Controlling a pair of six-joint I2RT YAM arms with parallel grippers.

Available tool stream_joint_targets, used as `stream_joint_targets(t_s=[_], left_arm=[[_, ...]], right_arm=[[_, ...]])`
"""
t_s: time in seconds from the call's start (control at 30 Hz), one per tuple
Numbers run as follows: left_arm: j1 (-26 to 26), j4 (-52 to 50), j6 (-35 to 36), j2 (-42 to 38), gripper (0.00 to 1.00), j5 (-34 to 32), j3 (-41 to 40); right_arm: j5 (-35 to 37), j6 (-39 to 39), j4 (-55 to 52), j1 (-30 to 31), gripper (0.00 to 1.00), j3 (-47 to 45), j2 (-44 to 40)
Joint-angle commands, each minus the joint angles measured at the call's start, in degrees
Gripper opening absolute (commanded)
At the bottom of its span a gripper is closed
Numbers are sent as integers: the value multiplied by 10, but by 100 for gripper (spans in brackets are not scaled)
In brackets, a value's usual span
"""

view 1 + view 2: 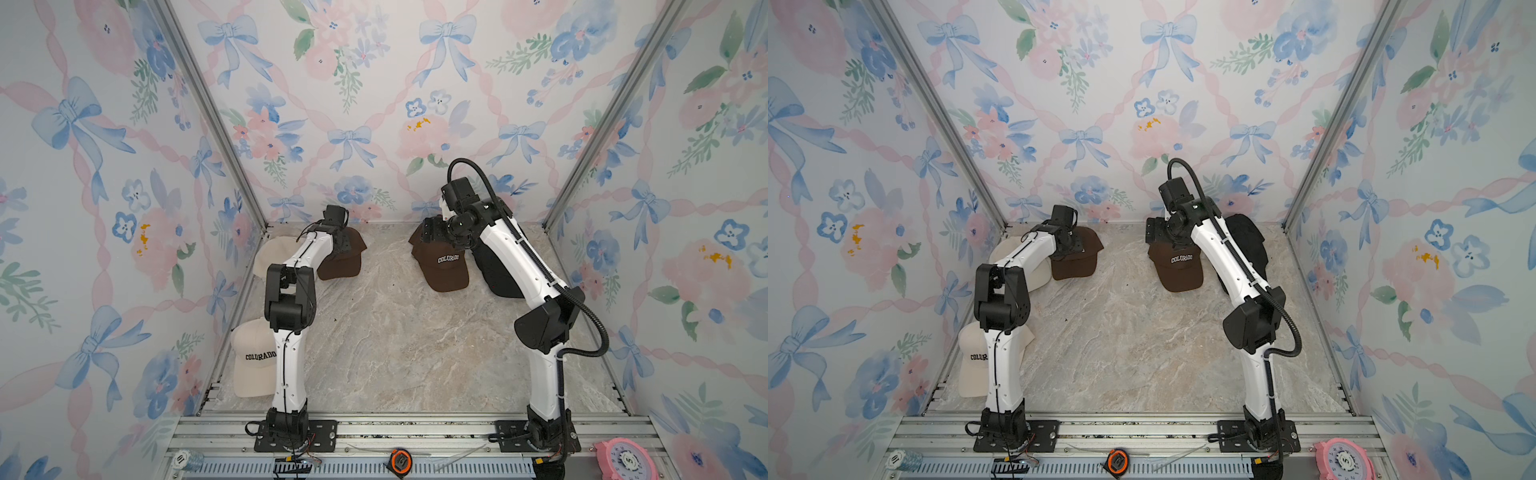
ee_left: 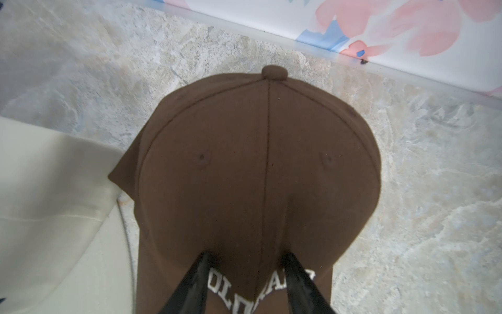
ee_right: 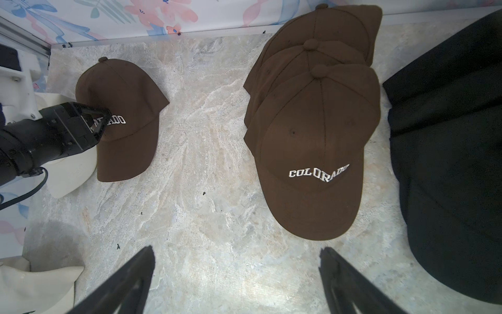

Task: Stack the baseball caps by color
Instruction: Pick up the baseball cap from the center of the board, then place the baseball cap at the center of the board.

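Caps lie sorted toward the back of the marble floor: a lone brown cap [image 3: 122, 119] with white "COLORADO" at upper left of the right wrist view, a stack of three brown caps [image 3: 312, 152] at its centre right, black caps [image 3: 448, 168] at its right edge. The left gripper [image 2: 247, 282] reaches down with its jaws pinching the lone brown cap's front over the lettering, a cream cap [image 2: 49, 206] just beside it. The right gripper [image 3: 236, 280] hovers spread wide over bare floor, grasping nothing.

White "COLORADO" stands on the top cap of the brown stack [image 3: 312, 163]. On the lone brown cap [image 3: 127, 117], left of that stack, the left gripper hides part of the word. Dark "COLORADO" marks the near cream cap [image 1: 253, 357].
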Motion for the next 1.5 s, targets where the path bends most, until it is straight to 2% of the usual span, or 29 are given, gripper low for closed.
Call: stream_joint_targets(t_s=[0.0, 0.1, 0.2, 0.43, 0.8, 1.2, 1.47], left_arm=[[4, -17, -10, 13, 31, 16, 9], [4, -20, -14, 9, 13, 19, 8], [2, -21, -18, -2, 0, 22, 6], [-10, -26, -23, -34, 0, 20, -1], [-64, -36, -53, -133, 0, -1, -66], [-172, -36, -138, -297, 0, -51, -237], [-268, -36, -243, -413, 0, -101, -383]], right_arm=[[13, 4, -16, -5, 96, -13, -21], [16, 4, -16, -5, 96, -17, -27], [19, 5, -13, -5, 96, -29, -36], [21, 11, 17, -5, 96, -96, -80], [28, 29, 81, -5, 96, -285, -210], [28, 42, 106, -6, 96, -503, -410], [23, 50, 88, -4, 96, -601, -529]])
